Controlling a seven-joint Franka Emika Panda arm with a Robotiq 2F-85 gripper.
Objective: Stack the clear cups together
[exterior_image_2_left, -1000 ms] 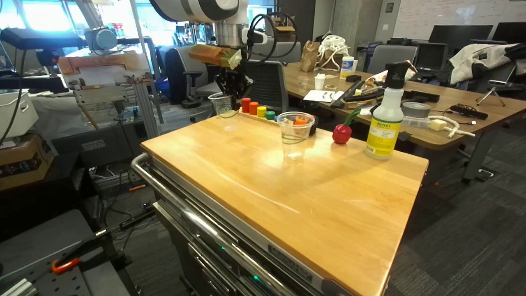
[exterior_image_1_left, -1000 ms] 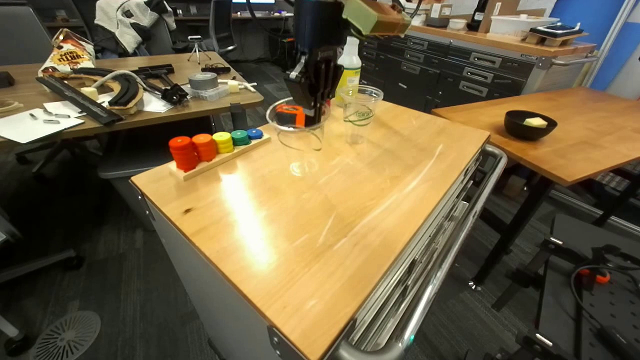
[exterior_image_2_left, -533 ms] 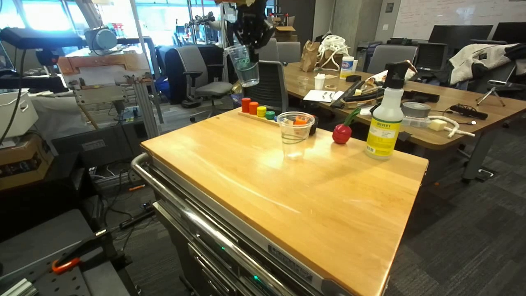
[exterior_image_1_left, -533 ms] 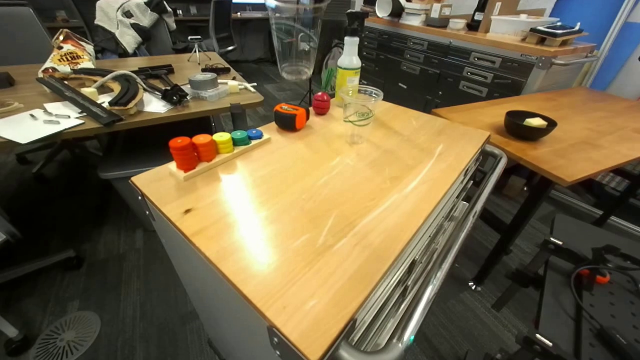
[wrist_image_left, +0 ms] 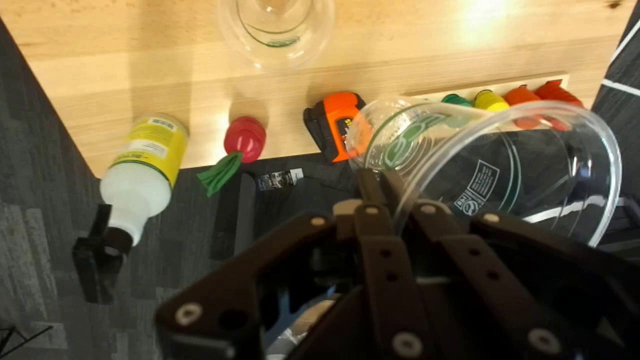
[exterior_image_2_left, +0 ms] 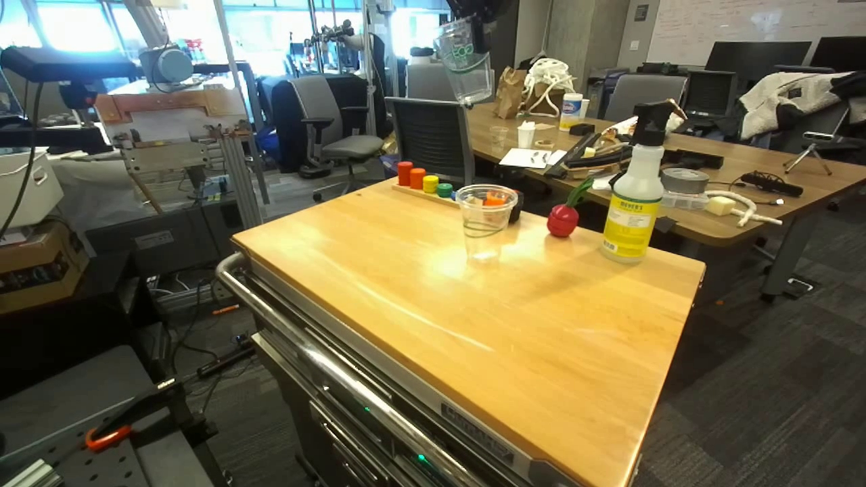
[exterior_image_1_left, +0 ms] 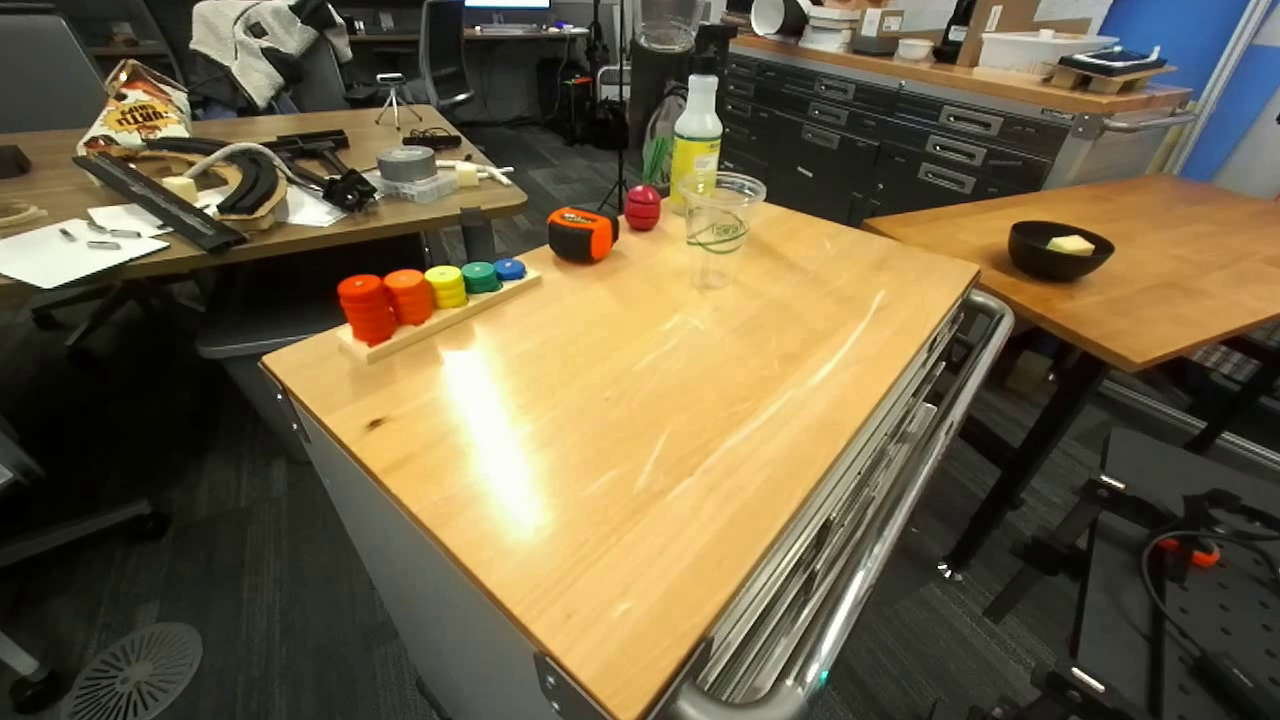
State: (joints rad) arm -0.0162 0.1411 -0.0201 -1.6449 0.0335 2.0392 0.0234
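Observation:
My gripper (wrist_image_left: pixel 378 176) is shut on the wall of a clear cup (wrist_image_left: pixel 545 165), with one finger inside the rim and one outside. In an exterior view, this cup (exterior_image_2_left: pixel 465 64) hangs tilted, high above the table's far side, below the dark gripper (exterior_image_2_left: pixel 482 17). Only its bottom part shows at the top edge of an exterior view (exterior_image_1_left: pixel 667 28); the gripper is out of that view. Another clear cup (exterior_image_1_left: pixel 716 235) stands upright on the table in both exterior views (exterior_image_2_left: pixel 484 226). In the wrist view, this standing cup (wrist_image_left: pixel 277 37) is at the top, apart from the held one.
The wooden cart top (exterior_image_2_left: pixel 406 297) carries a yellow spray bottle (exterior_image_2_left: pixel 632 210), a red radish-like toy (exterior_image_2_left: pixel 563 220) with green leaves, an orange-black tape measure (exterior_image_1_left: pixel 583 235) and a board of coloured rings (exterior_image_1_left: pixel 435 305), along its far edge. The tall bottle is near the radish toy.
The gripper has lifted its clear cup off the table, high up, and carried it toward the spray bottle's side. The cup has tilted. The standing cup has not moved.

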